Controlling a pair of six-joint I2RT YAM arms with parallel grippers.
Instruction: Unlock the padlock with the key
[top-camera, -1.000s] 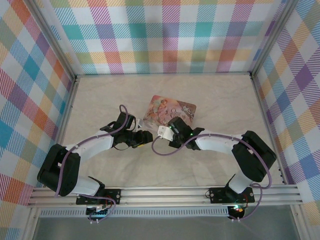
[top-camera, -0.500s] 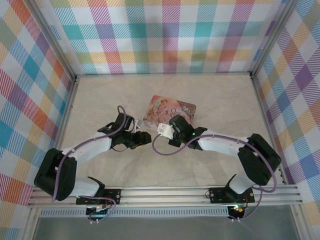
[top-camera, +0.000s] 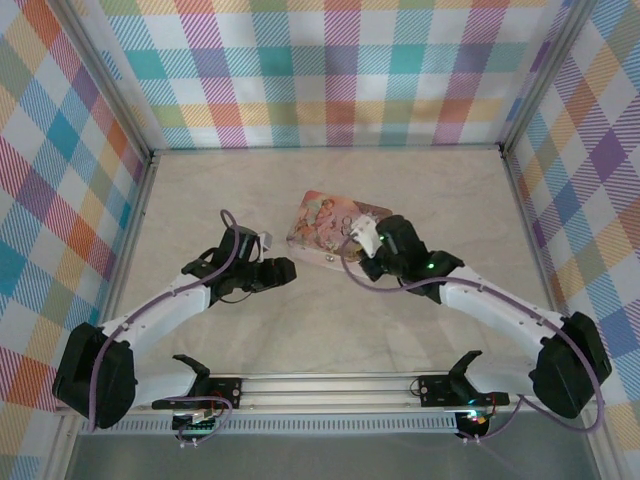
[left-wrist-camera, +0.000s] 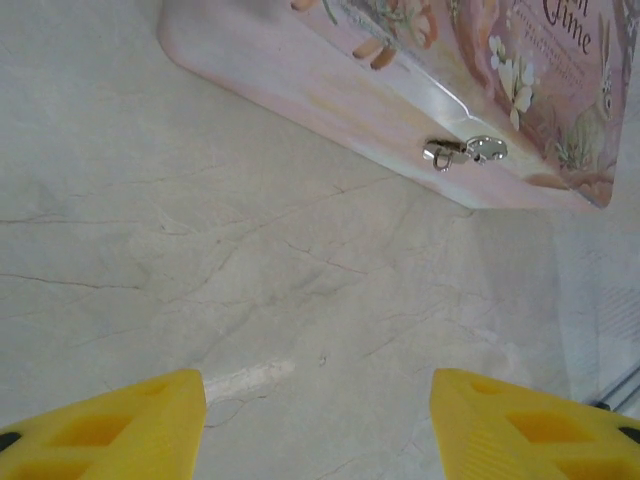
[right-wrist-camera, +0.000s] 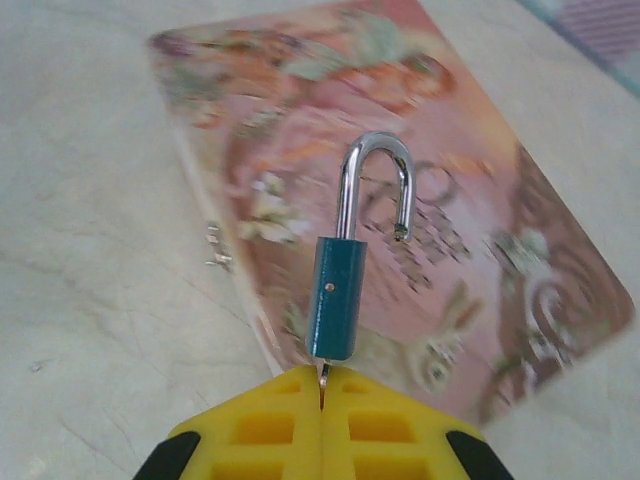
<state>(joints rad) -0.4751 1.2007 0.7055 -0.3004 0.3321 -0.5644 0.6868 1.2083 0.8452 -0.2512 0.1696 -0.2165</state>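
The right claw (right-wrist-camera: 322, 392) is pressed together on the key (right-wrist-camera: 323, 372), which carries the teal padlock (right-wrist-camera: 335, 300) over the pink tin (right-wrist-camera: 500, 290), with one shackle end free. The left claw (left-wrist-camera: 318, 395) stands apart, holding nothing, over bare tabletop (left-wrist-camera: 150, 220) near the tin's latch edge.

The left arm (top-camera: 160, 305) and right arm (top-camera: 500, 305) are alike: smooth white tube sections joined by bulky black housings. A thin purple cable (top-camera: 222, 214) runs along each, looping free near the wrist. A small green light (top-camera: 430, 265) glows on the right arm's black wrist block. At 6 o'clock in the overhead view, black brackets (top-camera: 205, 385) bolt both arms to a silver rail (top-camera: 330, 388). The left hand (left-wrist-camera: 318, 400) and right hand (right-wrist-camera: 322, 385) have bright yellow fingers (left-wrist-camera: 120, 425) with moulded rectangular recesses and black corners.
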